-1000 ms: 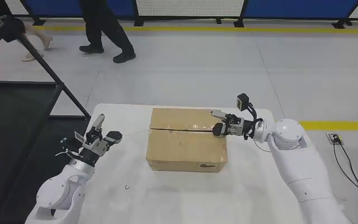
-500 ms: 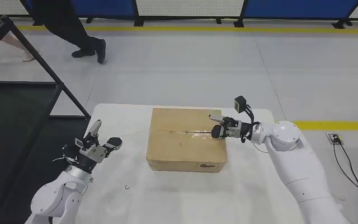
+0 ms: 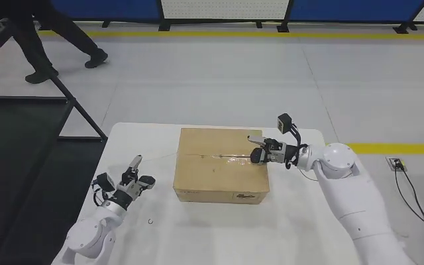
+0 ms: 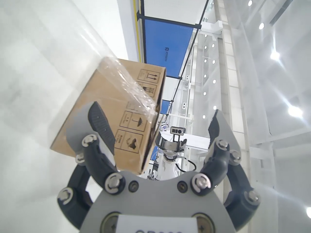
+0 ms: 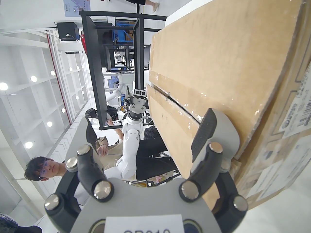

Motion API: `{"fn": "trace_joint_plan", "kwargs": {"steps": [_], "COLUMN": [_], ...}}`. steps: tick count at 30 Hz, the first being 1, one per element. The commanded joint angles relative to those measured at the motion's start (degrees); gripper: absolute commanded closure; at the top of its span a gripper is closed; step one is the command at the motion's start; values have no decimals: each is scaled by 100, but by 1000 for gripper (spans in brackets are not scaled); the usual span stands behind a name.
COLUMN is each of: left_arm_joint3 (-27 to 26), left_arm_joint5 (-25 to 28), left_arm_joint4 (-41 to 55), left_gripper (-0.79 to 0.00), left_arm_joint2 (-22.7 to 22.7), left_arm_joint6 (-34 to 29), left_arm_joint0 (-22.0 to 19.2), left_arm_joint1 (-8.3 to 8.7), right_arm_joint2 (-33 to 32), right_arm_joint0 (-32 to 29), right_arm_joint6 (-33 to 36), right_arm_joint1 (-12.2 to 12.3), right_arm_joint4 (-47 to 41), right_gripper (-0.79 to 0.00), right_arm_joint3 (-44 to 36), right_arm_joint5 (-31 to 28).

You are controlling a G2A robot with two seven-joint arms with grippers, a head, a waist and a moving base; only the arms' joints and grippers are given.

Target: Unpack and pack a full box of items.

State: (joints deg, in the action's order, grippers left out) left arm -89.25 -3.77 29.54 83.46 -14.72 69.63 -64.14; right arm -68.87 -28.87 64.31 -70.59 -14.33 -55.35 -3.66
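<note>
Your closed brown cardboard box (image 3: 221, 165) sits mid-table on the white table (image 3: 199, 232), its long axis and taped top seam running side to side. The right gripper (image 3: 257, 149) is spread wide at the seam's right end (one finger over the lid). The left gripper (image 3: 140, 172), wide and empty, is near the box's left end, apart from it. A small dark ring (image 3: 151, 221) lies nearby.

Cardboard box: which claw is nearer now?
Right. The right claw is at the box's end edge, one finger over its top; the left claw is open beside the opposite end, apart from it.
</note>
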Motion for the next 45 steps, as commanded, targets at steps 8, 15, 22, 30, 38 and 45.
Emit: {"fn": "trace_joint_plan", "kwargs": {"steps": [8, 15, 22, 30, 38, 45], "left_arm_joint3": [716, 1294, 1738, 1945, 1780, 1725], "left_arm_joint5": [160, 88, 362, 834, 1055, 897], "left_arm_joint4": [-73, 408, 775, 1132, 1130, 1049], "left_gripper": [-785, -785, -785, -785, -785, -785], "left_arm_joint2": [-701, -953, -1038, -743, -304, -128], "left_arm_joint6": [652, 868, 1058, 1231, 1193, 1097], "left_arm_joint0": [-683, -1184, -1526, -1626, -1582, -1682], "left_arm_joint1": [-199, -352, -482, -539, -509, -499], "right_arm_joint2": [0, 0, 0, 0, 0, 0], "right_arm_joint0": [0, 0, 0, 0, 0, 0], "right_arm_joint6": [0, 0, 0, 0, 0, 0], "right_arm_joint1": [0, 0, 0, 0, 0, 0], "right_arm_joint4": [0, 0, 0, 0, 0, 0], "right_gripper": [-785, -785, -785, -785, -785, -785], "right_arm_joint3": [0, 0, 0, 0, 0, 0], "right_arm_joint5": [0, 0, 0, 0, 0, 0]}}
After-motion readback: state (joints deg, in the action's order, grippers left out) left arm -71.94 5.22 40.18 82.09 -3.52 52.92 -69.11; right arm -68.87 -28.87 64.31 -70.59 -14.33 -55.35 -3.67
